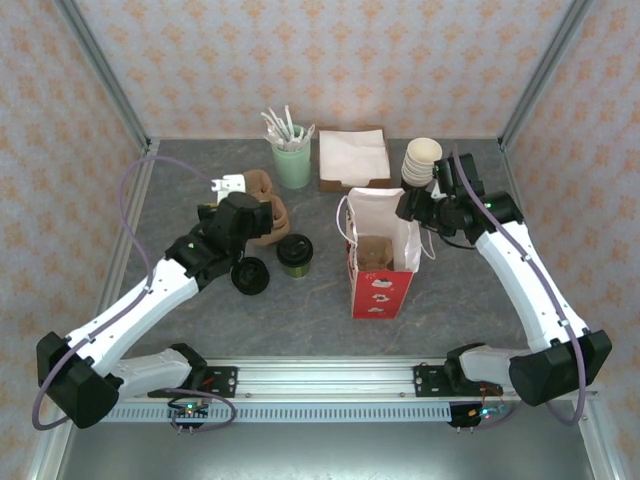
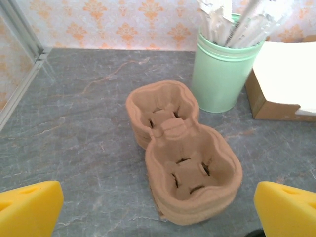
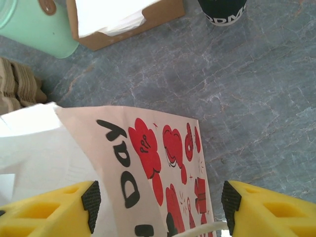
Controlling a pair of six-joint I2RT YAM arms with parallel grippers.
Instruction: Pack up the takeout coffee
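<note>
The takeout coffee (image 1: 295, 255), a small dark green cup, stands on the table left of the paper bag (image 1: 383, 285). The bag is upright and open, white with red print, and something brown (image 1: 375, 252) sits inside it. My right gripper (image 1: 412, 205) (image 3: 160, 210) hovers open over the bag's back right rim, the printed bag wall (image 3: 148, 163) and a white string handle between its fingers, unpinched. My left gripper (image 1: 232, 190) (image 2: 158, 207) is wide open well above the stacked brown cup carriers (image 2: 185, 158), holding nothing, left of and behind the coffee.
A flat black lid (image 1: 250, 275) lies left of the coffee. At the back are a mint-green cup of white utensils (image 1: 292, 160) (image 2: 224, 74), a brown napkin box (image 1: 353, 160) (image 3: 123, 19) and a stack of cream cups (image 1: 421, 160). Walls close in three sides.
</note>
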